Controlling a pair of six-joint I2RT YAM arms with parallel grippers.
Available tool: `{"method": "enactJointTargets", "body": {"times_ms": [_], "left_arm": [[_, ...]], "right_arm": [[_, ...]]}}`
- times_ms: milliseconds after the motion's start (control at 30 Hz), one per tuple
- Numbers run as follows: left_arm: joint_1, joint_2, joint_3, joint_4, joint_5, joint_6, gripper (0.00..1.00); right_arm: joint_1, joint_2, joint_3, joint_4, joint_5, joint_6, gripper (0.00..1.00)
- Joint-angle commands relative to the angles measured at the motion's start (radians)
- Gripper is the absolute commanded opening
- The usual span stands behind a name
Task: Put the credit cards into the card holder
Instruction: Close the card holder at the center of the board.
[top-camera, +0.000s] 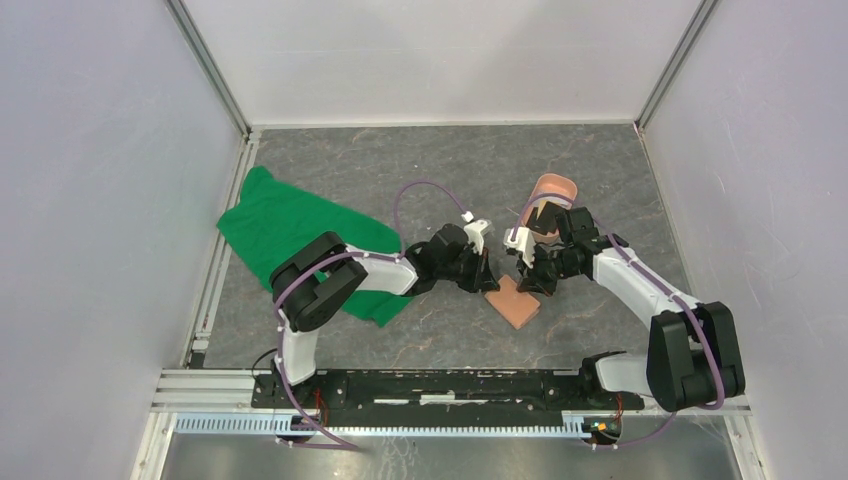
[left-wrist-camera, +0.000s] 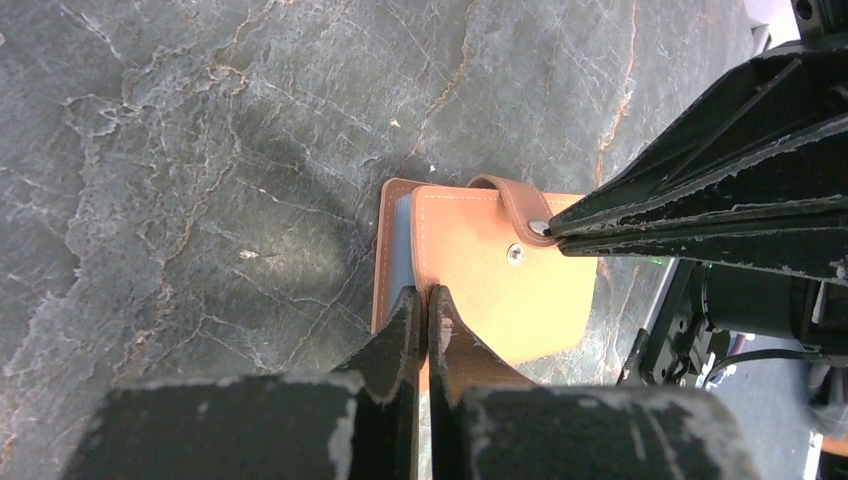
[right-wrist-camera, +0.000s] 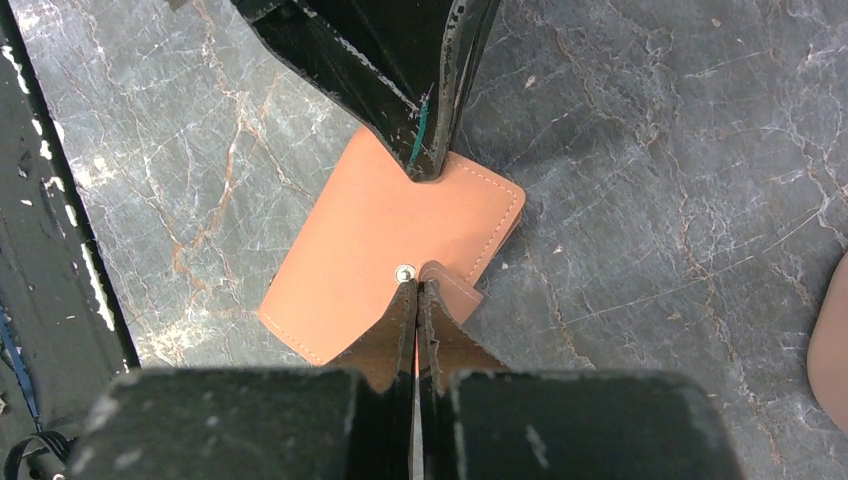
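The tan-orange card holder (top-camera: 516, 306) lies folded on the grey stone table between my two grippers. In the left wrist view, my left gripper (left-wrist-camera: 425, 296) is shut on the near edge of the holder's top cover (left-wrist-camera: 500, 300), and a blue-grey pocket strip (left-wrist-camera: 403, 250) shows under it. In the right wrist view, my right gripper (right-wrist-camera: 417, 285) is shut, pinching the snap strap tab (right-wrist-camera: 455, 292) beside the metal snap. In the top view a dark, card-like shape (top-camera: 545, 216) lies in the salmon tray, half hidden by the right arm. Other card-like pieces show there too.
A salmon-pink oval tray (top-camera: 556, 186) stands behind the right gripper; its rim shows in the right wrist view (right-wrist-camera: 832, 345). A crumpled green cloth (top-camera: 285, 232) lies at the left under the left arm. White walls close in the table.
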Motion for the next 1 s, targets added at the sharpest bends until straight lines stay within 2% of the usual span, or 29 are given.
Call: {"method": "enactJointTargets", "body": {"times_ms": [0, 300, 967], "left_arm": [[-0.031, -0.019, 0.017, -0.127, -0.141, -0.038, 0.02], [-0.048, -0.024, 0.021, -0.161, -0.209, -0.073, 0.02], [-0.054, -0.027, 0.033, -0.176, -0.223, -0.098, 0.02]], "right_arm": [[0.015, -0.001, -0.009, -0.026, -0.042, -0.036, 0.0], [0.048, 0.0, -0.017, -0.057, -0.012, -0.072, 0.0], [0.106, 0.015, -0.039, -0.011, 0.024, -0.02, 0.0]]}}
